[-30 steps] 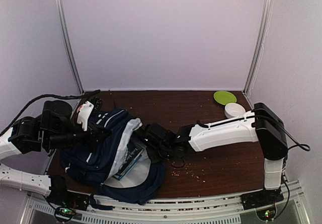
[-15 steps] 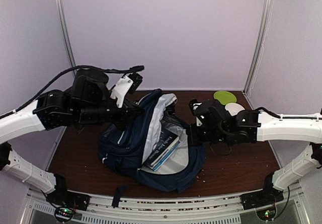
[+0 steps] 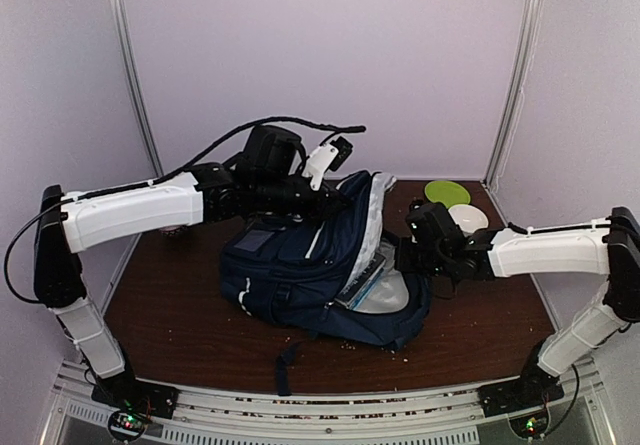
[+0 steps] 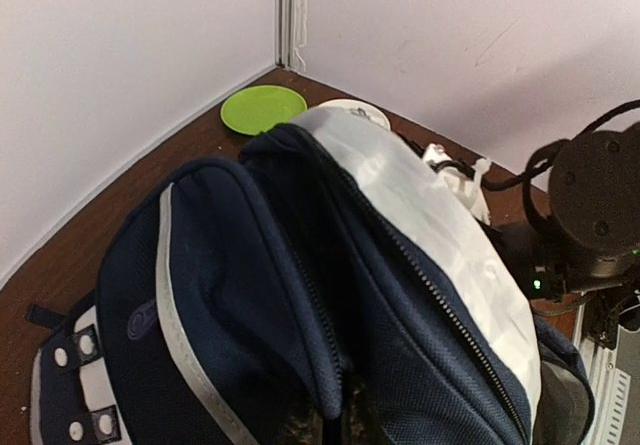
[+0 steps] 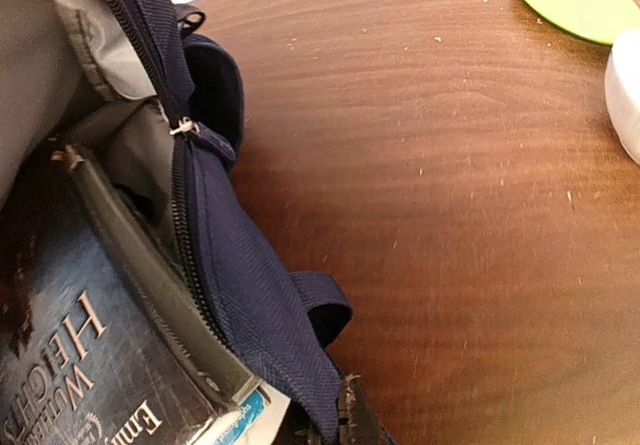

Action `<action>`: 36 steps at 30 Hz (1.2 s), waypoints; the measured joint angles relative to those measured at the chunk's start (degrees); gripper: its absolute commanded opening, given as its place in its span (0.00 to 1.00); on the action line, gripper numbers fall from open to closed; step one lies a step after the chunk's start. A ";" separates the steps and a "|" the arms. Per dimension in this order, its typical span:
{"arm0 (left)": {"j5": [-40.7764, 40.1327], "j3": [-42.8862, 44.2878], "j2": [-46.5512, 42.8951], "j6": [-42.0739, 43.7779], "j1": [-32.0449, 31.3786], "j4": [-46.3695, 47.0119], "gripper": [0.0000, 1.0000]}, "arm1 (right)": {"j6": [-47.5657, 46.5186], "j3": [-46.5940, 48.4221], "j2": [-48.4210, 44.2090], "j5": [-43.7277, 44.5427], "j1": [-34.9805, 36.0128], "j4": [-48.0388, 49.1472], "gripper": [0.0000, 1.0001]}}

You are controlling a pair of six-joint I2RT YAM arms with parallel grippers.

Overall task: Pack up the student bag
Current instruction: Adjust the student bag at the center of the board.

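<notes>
Top external view: the left pincer (image 3: 338, 200) pinches the raised top edge of the large navy blue fabric student bag (image 3: 300, 265), and the right pincer (image 3: 405, 257) is clamped on its open zip rim. The bag sits mid-way across the brown wooden worktop (image 3: 170, 295), with a dark paperback book (image 5: 70, 365) inside.

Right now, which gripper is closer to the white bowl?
Right. The right gripper pinches the open edge of the student bag, near the white bowl; the left gripper holds the bag's top, farther away.
</notes>
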 measured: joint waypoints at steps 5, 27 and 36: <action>3.02 -3.26 2.14 -2.27 0.35 5.66 0.48 | -2.27 2.60 4.61 -3.17 -3.28 1.22 0.28; -13.73 -28.83 -29.14 -14.16 -0.39 1.18 0.96 | 0.90 -9.49 -35.30 -4.52 3.08 -14.03 0.57; -12.83 -44.92 -30.16 -35.74 -1.18 -1.53 0.92 | 4.28 -9.44 -32.68 -4.17 19.76 -12.26 0.56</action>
